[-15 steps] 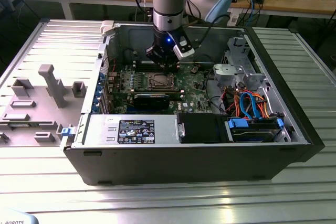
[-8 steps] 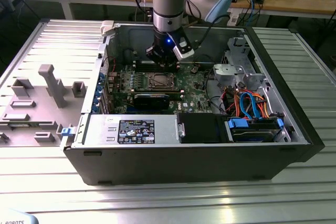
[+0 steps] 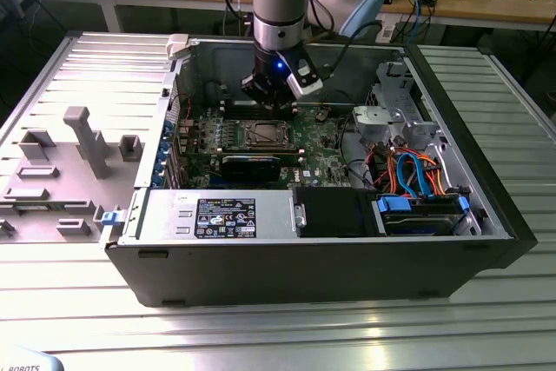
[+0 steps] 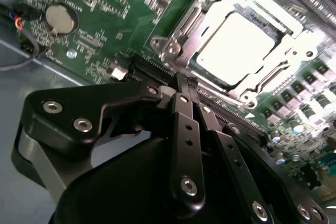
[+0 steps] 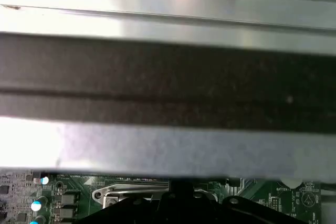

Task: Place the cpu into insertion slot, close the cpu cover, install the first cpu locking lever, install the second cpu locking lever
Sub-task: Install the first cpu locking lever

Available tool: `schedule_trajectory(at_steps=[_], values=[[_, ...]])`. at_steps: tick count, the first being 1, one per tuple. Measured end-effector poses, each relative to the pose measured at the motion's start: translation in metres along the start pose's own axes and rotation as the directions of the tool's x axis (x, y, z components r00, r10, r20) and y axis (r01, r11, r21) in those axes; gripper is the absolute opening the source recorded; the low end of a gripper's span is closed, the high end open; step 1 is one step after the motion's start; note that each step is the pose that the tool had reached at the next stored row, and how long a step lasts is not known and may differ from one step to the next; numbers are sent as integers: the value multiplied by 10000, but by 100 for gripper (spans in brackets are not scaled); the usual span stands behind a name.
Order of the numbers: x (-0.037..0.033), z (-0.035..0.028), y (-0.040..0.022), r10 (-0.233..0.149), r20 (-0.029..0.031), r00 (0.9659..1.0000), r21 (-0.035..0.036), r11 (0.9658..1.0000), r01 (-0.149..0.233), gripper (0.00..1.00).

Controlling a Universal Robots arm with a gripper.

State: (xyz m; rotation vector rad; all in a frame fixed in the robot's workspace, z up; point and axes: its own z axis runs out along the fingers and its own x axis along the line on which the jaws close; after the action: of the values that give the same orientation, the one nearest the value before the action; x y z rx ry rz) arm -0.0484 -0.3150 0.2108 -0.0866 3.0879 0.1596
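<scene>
Far left of the exterior view: a grey plastic fixture block [image 3: 65, 171] on the ribbed metal table [image 3: 278, 327] I work over.
Centre: open computer case [image 3: 330, 249], green motherboard [image 3: 317, 141] inside.
My gripper [image 3: 271, 103]: above the board, just behind the insertion slot [image 3: 265, 134]; fingers [image 4: 187, 90] pressed together, holding nothing.
Second wrist view, upper right: cpu [image 4: 236, 45] seated in the slot, cpu cover [image 4: 210, 9] lying closed around it.
</scene>
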Motion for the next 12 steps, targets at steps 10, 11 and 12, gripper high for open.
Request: schedule_trajectory(at_steps=[10,11,12], values=[[1,-2,-20,4,0,10000,7,10000,-4,11],[1,-2,-20,4,0,10000,7,10000,-4,11],[1,-2,-21,4,1,10000,7,10000,-4,11]])
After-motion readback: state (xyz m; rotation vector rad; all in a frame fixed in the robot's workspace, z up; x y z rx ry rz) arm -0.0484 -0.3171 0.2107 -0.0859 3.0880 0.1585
